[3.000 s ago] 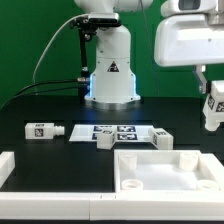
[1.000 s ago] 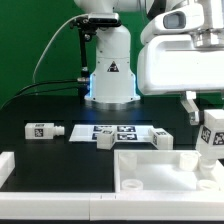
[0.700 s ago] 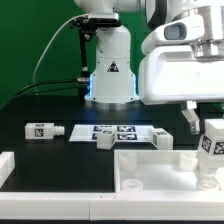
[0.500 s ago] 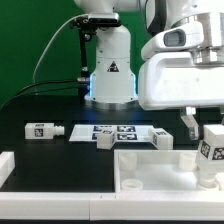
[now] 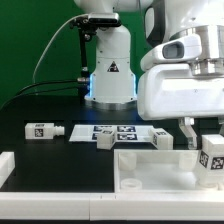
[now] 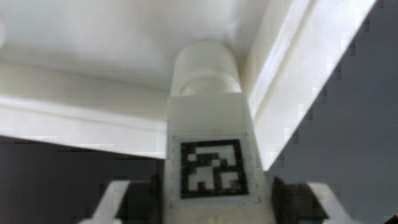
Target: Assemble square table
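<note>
So the arm has come down a good way in the last few seconds. The leg [image 5: 212, 158] was hanging high on the exterior view's right, well above everything. Now it's sunk right down to the right end of the table top [image 5: 150, 176], with its lower end at about rim height or just inside. The jaws are pinching the leg from both sides near its tagged end. The wrist view shows it upright [image 6: 210, 130], pointing into the corner where the tray's walls [image 6: 107, 110] meet.

I reckon that's the insertion step for this leg. I can't tell from here whether it's actually touching the top yet.

The other three legs haven't budged. One [image 5: 42, 130] sits far left on the tabletop, and two more [image 5: 105, 139] [image 5: 163, 139] lie at the front middle and right end of the marker board [image 5: 123, 130], just beyond the top's far rim. So there's plenty of the job left, and this corner still needs lining up properly.
</note>
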